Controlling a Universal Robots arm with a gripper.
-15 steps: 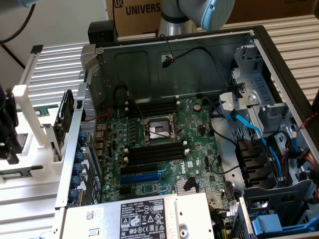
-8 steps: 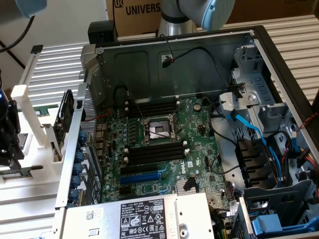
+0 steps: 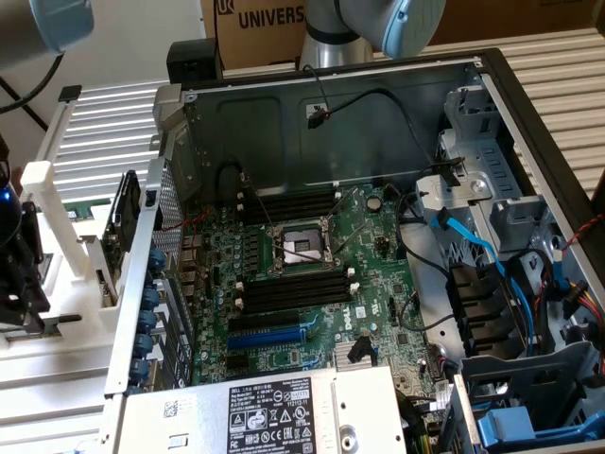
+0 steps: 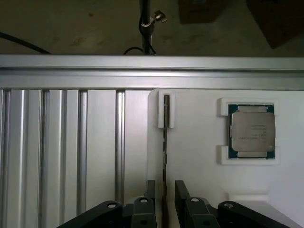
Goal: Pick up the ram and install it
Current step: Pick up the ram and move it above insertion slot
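The ram (image 4: 166, 137) stands on edge in a slot of a white holder (image 4: 204, 190), so I see it as a thin dark strip. My gripper (image 4: 165, 184) is open and straddles the stick's near end. One dark finger (image 4: 150, 190) sits on each side with a narrow gap, and neither clamps it. In the exterior view the gripper (image 3: 19, 274) hangs over the white holder (image 3: 57, 255) at that view's left, outside the computer case. The black memory slots (image 3: 293, 288) with white end clips lie on the motherboard beside the processor socket (image 3: 302, 248).
A processor chip (image 4: 251, 130) rests in a recess of the holder. Ribbed aluminium rails (image 4: 61, 156) run beside the holder. The open case (image 3: 331, 113) holds a blue expansion slot (image 3: 269, 338), loose black and blue cables (image 3: 473, 246), drive bays and a power supply (image 3: 265, 411) at the front.
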